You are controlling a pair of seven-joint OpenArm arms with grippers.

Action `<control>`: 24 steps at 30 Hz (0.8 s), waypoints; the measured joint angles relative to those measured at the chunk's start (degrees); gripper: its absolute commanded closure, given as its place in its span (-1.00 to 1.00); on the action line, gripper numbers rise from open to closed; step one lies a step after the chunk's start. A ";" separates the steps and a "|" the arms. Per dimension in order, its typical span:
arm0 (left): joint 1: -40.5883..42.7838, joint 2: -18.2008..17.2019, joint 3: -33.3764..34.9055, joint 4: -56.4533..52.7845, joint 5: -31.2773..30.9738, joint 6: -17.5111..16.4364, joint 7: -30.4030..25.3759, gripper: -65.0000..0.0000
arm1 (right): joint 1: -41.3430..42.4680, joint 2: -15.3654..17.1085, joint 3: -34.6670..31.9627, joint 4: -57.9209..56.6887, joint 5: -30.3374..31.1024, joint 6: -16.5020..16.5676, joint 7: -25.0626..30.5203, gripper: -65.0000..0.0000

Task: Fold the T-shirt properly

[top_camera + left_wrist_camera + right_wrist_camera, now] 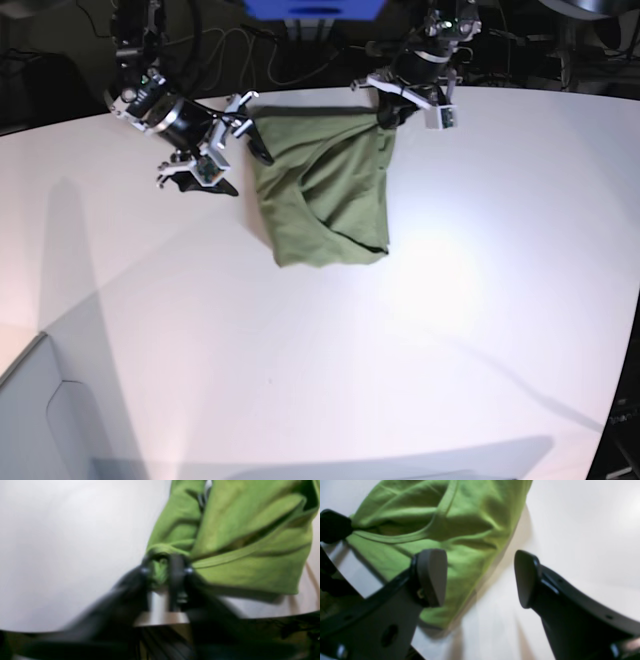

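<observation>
The olive-green T-shirt (pixel 322 190) lies bunched and partly folded on the white table (pixel 450 320), near its far edge. My left gripper (pixel 388 113) is shut on the shirt's far right corner. The left wrist view shows its jaws (pixel 162 573) pinching a bunch of green cloth, with the rest of the shirt (pixel 250 542) hanging off to the right. My right gripper (pixel 238 165) is open and empty at the shirt's left edge. In the right wrist view its fingers (pixel 432 577) straddle the edge of the shirt (pixel 460 530), one pad over the cloth and the other over bare table.
Dark cables and a blue box (pixel 312 8) sit behind the table's far edge. The table's front left edge (pixel 30 350) drops off to a grey surface. The left gripper also shows as a dark shape in the right wrist view (pixel 332 526).
</observation>
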 measured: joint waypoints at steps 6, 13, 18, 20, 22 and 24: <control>3.39 -0.15 3.96 3.48 0.35 0.63 1.05 1.00 | 0.00 0.00 0.00 0.00 0.02 0.00 0.04 -0.24; 5.64 -0.15 8.02 8.90 0.28 0.46 0.87 1.00 | -0.02 0.00 0.00 0.00 0.00 0.00 0.00 -0.24; 7.54 -0.15 8.46 10.93 0.31 0.63 0.85 1.00 | -0.02 0.00 0.00 0.00 0.00 0.00 0.02 -0.24; 8.15 -0.17 8.50 11.74 0.33 0.66 0.85 1.00 | 0.00 0.00 0.00 0.00 0.00 0.00 -0.02 -0.24; 8.46 -0.17 8.48 11.72 0.31 0.63 0.90 1.00 | 0.02 0.00 0.00 0.00 0.02 0.00 0.02 -0.24; 8.92 -0.24 8.39 11.72 0.28 0.63 0.85 0.85 | -0.02 0.00 0.00 0.00 0.00 0.00 0.00 -0.24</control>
